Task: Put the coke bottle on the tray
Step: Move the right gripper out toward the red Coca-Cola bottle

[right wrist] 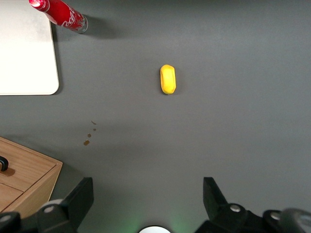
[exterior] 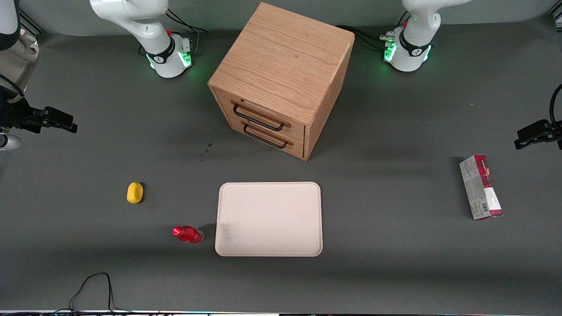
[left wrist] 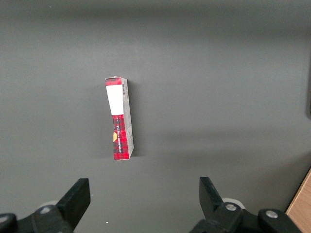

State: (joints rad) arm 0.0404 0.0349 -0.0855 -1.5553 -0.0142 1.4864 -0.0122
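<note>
One coke bottle (exterior: 188,234) lies on the table beside the tray (exterior: 268,218).
Long axis parallel to tray's near edge; cap at 9 o'clock in front view. Gripper (exterior: 66,123) spread wide, empty, hovering well apart at working arm's end.

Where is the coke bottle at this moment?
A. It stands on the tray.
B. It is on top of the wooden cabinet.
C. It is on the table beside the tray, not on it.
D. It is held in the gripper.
C. The coke bottle rests on the table beside the tray, which carries nothing, and the open gripper hangs empty, apart from the bottle, toward the working arm's end.
</note>
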